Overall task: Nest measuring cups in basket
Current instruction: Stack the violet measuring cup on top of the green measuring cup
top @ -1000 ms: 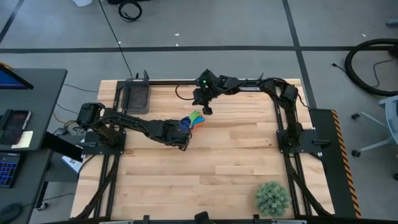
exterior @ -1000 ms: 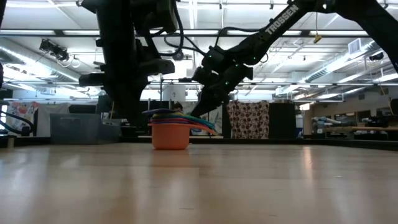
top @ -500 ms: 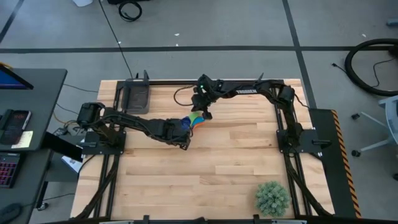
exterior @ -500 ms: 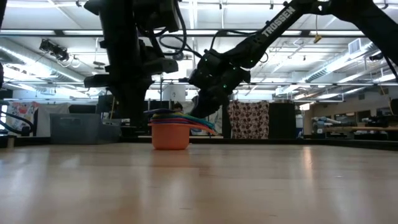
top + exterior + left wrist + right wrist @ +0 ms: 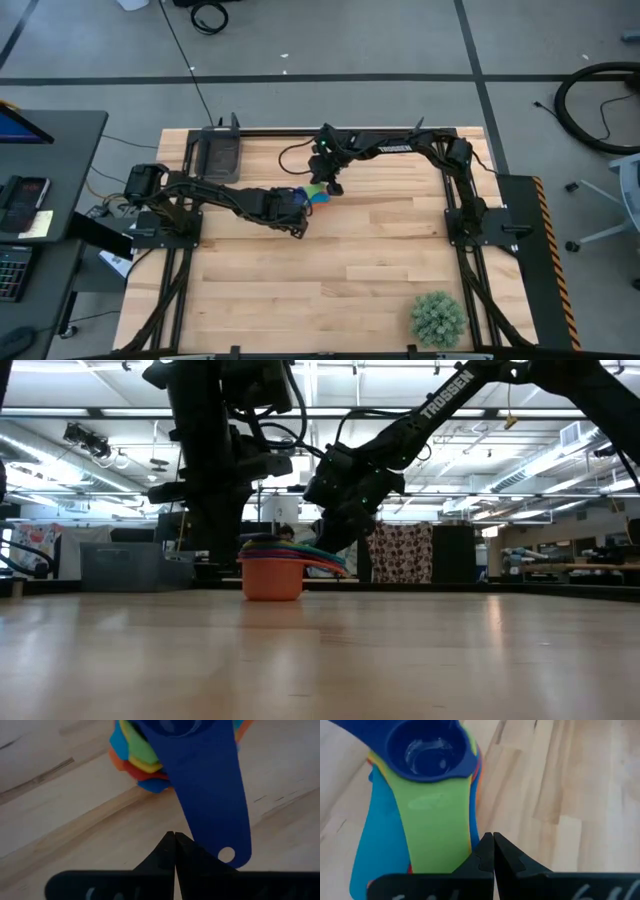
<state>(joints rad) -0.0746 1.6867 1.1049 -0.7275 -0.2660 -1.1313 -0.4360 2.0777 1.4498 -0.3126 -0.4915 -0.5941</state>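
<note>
The measuring cups (image 5: 316,192) stand nested in one stack on the table, an orange cup (image 5: 273,577) at the bottom and a dark blue cup (image 5: 427,750) on top. Their handles fan out sideways (image 5: 322,560). My left gripper (image 5: 174,838) is shut, its tips beside the dark blue handle (image 5: 215,805). My right gripper (image 5: 493,839) is shut too, its tips next to the green handle (image 5: 440,825). In the high view both grippers (image 5: 296,207) (image 5: 330,186) flank the stack. The basket (image 5: 220,156) sits at the table's far left corner, away from the stack. My left gripper has its shut fingertips (image 5: 170,845) close against the edge of the dark blue handle (image 5: 192,832), near its free end with the hole; whether they touch I cannot tell. My right gripper's shut fingertips (image 5: 487,847) stand by the green handle's edge (image 5: 467,840); touching or not, I cannot tell.
A spiky green plant ball (image 5: 438,317) sits near the table's near right corner. Bare wood (image 5: 380,260) stretches across the middle and near side of the table. A desk with a keyboard (image 5: 20,250) stands left of the table.
My right gripper has come down and toward the table's near side, closing in on the stack's handles. My left arm has shifted slightly toward the stack. The stack has stayed in place.
</note>
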